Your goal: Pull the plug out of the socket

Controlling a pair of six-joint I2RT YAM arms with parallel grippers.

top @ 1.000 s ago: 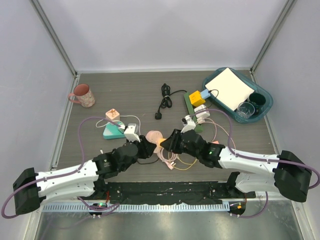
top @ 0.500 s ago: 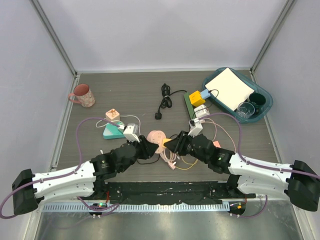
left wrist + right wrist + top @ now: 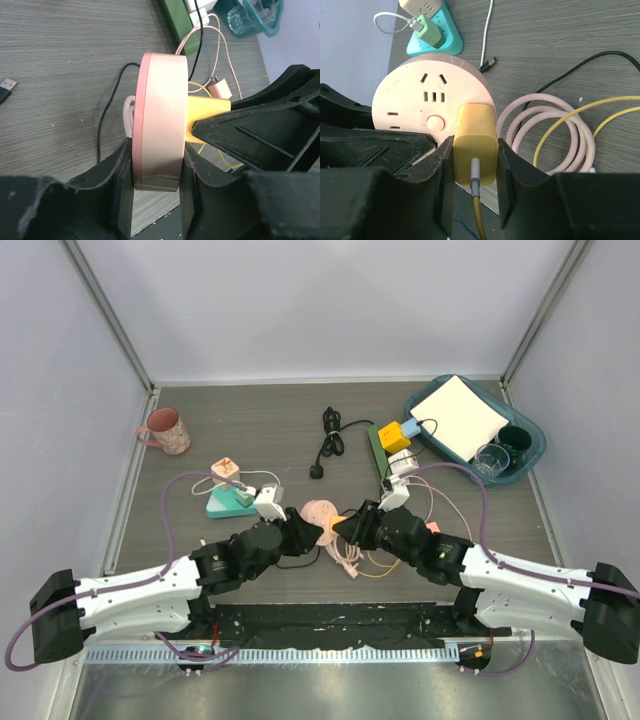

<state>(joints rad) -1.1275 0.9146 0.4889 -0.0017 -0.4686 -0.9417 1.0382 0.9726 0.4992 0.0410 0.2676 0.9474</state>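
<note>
Yellow square plug [image 3: 475,142] is pinched by right gripper [image 3: 475,172], not yet out; round pink socket [image 3: 415,95] at its 9 o'clock is clamped by left gripper [image 3: 156,197]; straight pull-apart is needed.

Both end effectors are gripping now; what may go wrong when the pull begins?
The left end effector clamps the round pink socket only across its thin rim, so the socket may twist or slip out. The right end effector holds the smooth yellow plug, which looks fully seated; the grip might slide off. The trailing yellow cable may snag.
</note>
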